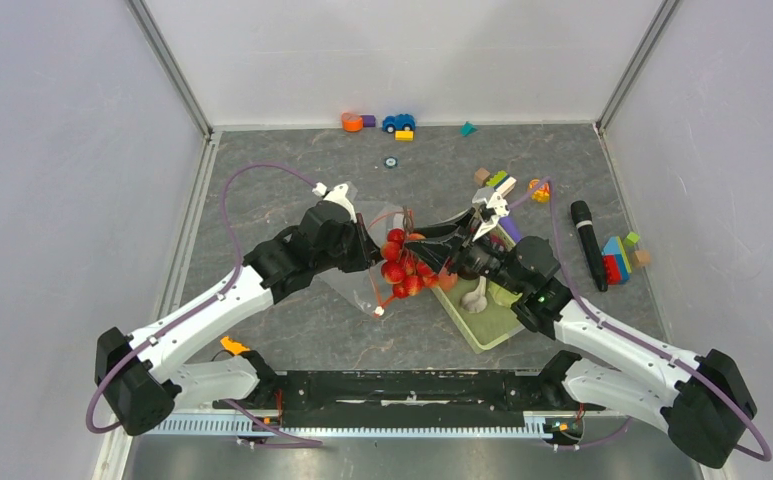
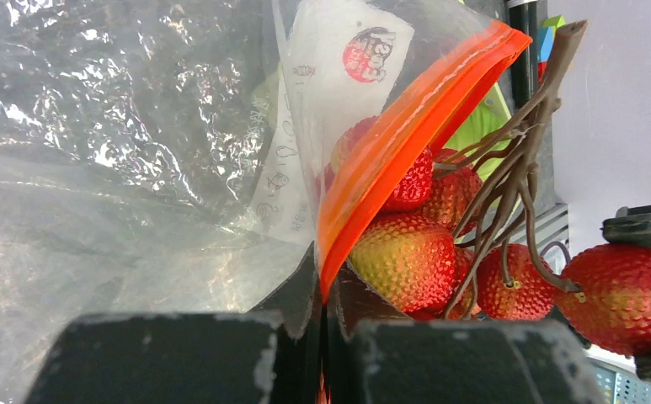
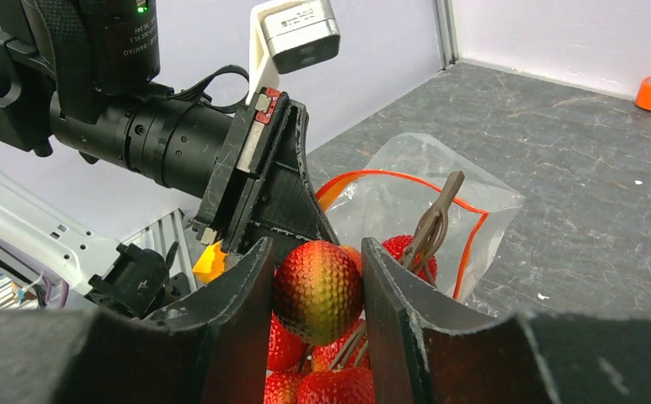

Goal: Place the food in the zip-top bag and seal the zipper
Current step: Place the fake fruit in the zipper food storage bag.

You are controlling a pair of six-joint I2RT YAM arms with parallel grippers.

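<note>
The food here is a cluster of small red-yellow bumpy fruits (image 1: 407, 270) on a brown branching stem (image 2: 515, 160). My right gripper (image 3: 317, 269) is shut on one fruit of the cluster (image 3: 317, 290) and holds it at the bag's mouth. The clear zip-top bag (image 1: 354, 288) lies between the arms. My left gripper (image 2: 326, 290) is shut on its red-orange zipper strip (image 2: 406, 126) and holds the mouth up and open. The strip's loop shows in the right wrist view (image 3: 465, 244). A small white slider tab (image 1: 377, 313) hangs at the strip's near end.
The pale green basket (image 1: 497, 322) stands under my right arm with a pale toy (image 1: 476, 297) in it. A black pen-like stick (image 1: 589, 243) and coloured blocks (image 1: 619, 258) lie to the right. A toy car (image 1: 398, 122) and small pieces sit by the back wall.
</note>
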